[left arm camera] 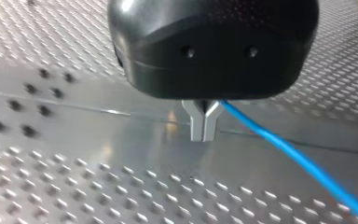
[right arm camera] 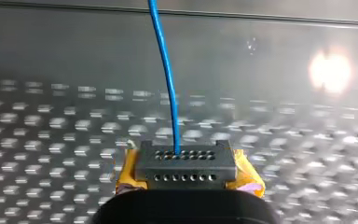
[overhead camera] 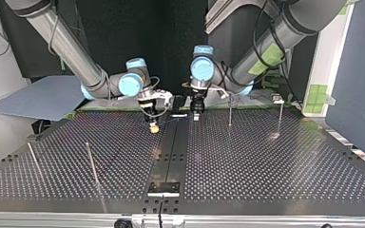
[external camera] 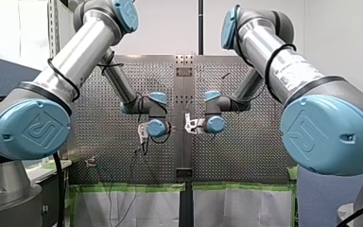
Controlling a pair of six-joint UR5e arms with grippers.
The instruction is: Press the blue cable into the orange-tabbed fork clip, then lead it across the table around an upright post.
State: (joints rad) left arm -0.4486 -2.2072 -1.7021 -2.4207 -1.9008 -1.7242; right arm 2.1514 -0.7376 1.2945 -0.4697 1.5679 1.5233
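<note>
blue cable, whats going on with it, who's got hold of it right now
Both arms hold the blue cable low over the middle of the perforated table. My left gripper is shut on it with its metal fingers. My right gripper, with yellow pads, is shut on it too. The cable leads away from each. In the top view no cable shows around the upright post beside my left gripper. I cannot make out the orange-tabbed clip.

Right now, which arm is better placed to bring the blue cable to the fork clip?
Probably left: my left end effector grips the blue cable, and the likely fork clip sits on that arm's side.
</note>
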